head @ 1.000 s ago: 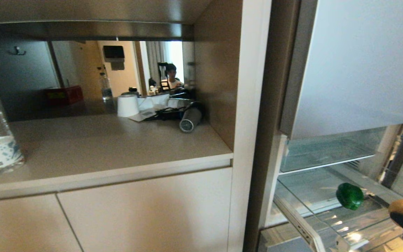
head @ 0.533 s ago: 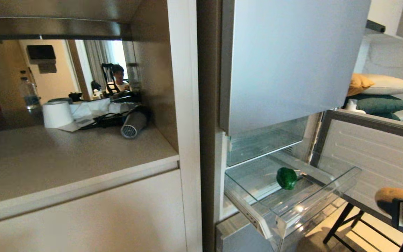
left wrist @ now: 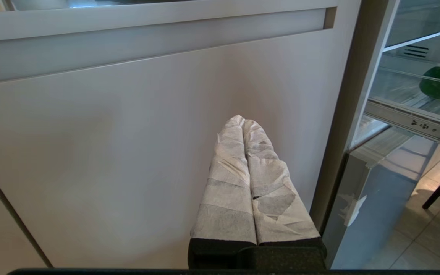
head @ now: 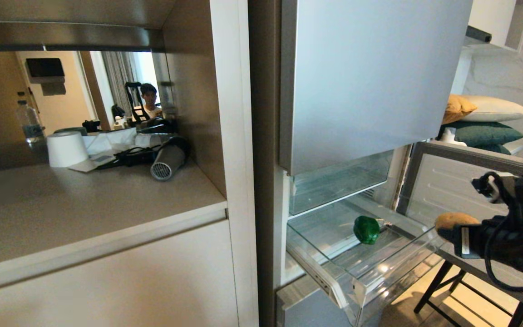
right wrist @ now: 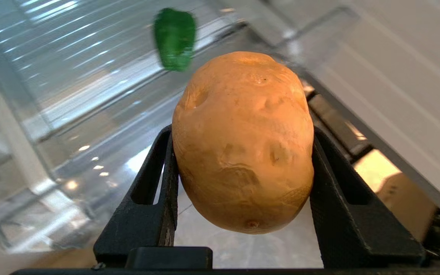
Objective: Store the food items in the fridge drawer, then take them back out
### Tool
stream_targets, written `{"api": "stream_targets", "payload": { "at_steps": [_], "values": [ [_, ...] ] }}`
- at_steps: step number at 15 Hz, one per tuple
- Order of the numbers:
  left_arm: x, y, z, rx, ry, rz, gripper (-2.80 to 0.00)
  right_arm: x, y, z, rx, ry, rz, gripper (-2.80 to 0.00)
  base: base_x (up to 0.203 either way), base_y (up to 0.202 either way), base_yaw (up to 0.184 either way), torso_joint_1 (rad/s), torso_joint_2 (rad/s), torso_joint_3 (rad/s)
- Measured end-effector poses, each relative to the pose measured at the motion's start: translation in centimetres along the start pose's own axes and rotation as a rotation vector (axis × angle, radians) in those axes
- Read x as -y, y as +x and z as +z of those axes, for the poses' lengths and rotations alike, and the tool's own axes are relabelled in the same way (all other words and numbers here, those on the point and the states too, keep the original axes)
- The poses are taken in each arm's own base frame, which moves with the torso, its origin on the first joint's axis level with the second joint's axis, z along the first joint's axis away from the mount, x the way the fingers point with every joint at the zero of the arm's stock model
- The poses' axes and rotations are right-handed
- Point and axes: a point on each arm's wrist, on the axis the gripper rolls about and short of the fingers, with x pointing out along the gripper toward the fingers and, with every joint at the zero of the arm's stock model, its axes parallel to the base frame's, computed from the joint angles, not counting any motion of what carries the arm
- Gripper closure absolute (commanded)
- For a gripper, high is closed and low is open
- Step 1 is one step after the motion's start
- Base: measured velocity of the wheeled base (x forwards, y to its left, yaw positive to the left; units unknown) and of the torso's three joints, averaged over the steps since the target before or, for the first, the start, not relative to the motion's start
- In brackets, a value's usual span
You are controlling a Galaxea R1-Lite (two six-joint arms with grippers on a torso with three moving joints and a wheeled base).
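I'm clamping my right gripper (right wrist: 243,168) on the potato (right wrist: 243,141), its long axis running out along my fingers, and I'm hanging just outside the fridge drawer (head: 397,268), off its open-door side. The bell pepper (head: 366,230) is sitting inside, ahead of me. My left gripper (left wrist: 248,179) is parked by the cabinet, fingers pressed together, farther off.

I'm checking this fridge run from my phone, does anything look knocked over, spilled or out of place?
Nothing looks spilled or damaged. The fridge drawer is pulled out with the bell pepper lying inside, and the right claw holds the potato beside it. The hair dryer and some other things lie loose on the counter.
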Motion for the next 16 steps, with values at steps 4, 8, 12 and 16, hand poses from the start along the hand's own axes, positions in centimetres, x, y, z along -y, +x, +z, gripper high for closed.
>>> {"api": "stream_targets", "payload": {
  "at_steps": [4,8,12,16],
  "values": [
    [0.0,0.0,0.0,0.000,0.000,0.000,0.00,-1.1,3.3,1.0,-0.046,-0.003,0.019,0.00,0.000,0.000,0.000,0.000,0.00,0.000],
    [0.0,0.0,0.0,0.000,0.000,0.000,0.00,-2.2,6.3,1.4,-0.089,0.011,0.080,0.00,0.000,0.000,0.000,0.000,0.00,0.000],
    [0.0,0.0,0.0,0.000,0.000,0.000,0.00,-3.0,8.4,0.5,-0.156,0.078,0.163,0.00,0.000,0.000,0.000,0.000,0.00,0.000],
    [0.0,0.0,0.0,0.000,0.000,0.001,0.00,-3.6,10.5,0.2,-0.166,0.084,0.184,0.00,0.000,0.000,0.000,0.000,0.00,0.000]
  ]
}}
